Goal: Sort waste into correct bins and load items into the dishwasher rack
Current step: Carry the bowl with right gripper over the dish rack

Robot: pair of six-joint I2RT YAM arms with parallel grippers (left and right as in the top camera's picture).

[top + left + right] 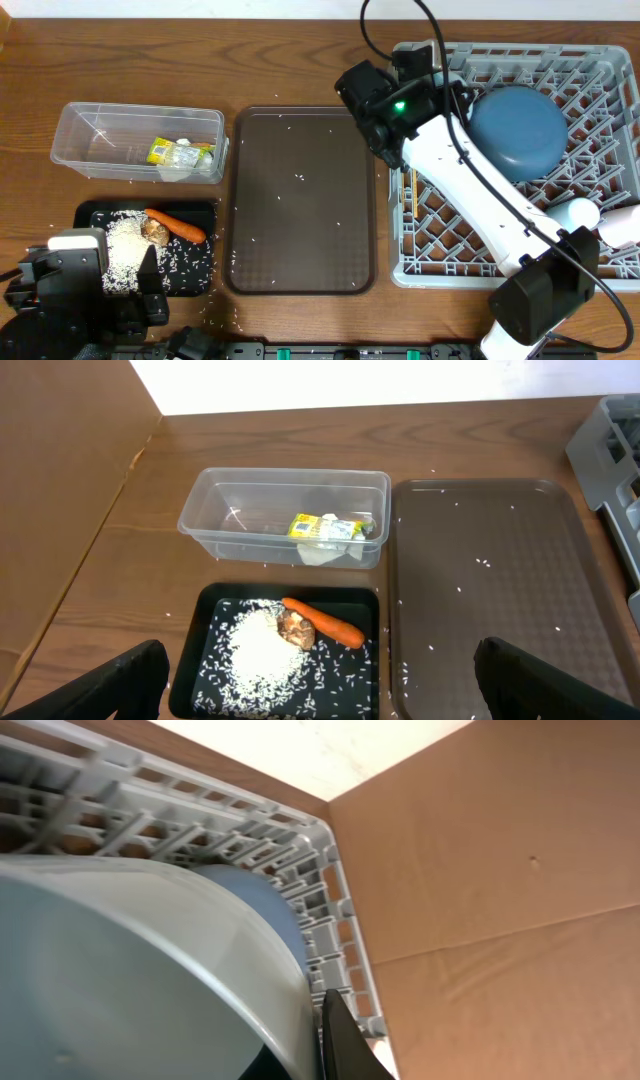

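Grey rack (450, 272) sits at the tabletop's right edge, with the blue bowl (518, 130) toward its far edge. The left gripper (322, 695) gapes wide and empty above the black tray (240, 592). The right gripper (335, 1045) is closed at the bowl's rim, though I cannot tell if it grips. This looks like the loading step; next it should let go and back off cleanly.

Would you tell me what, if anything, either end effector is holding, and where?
The left end effector is open and empty. The right end effector is shut beside the rim of the blue bowl; a grip cannot be told.
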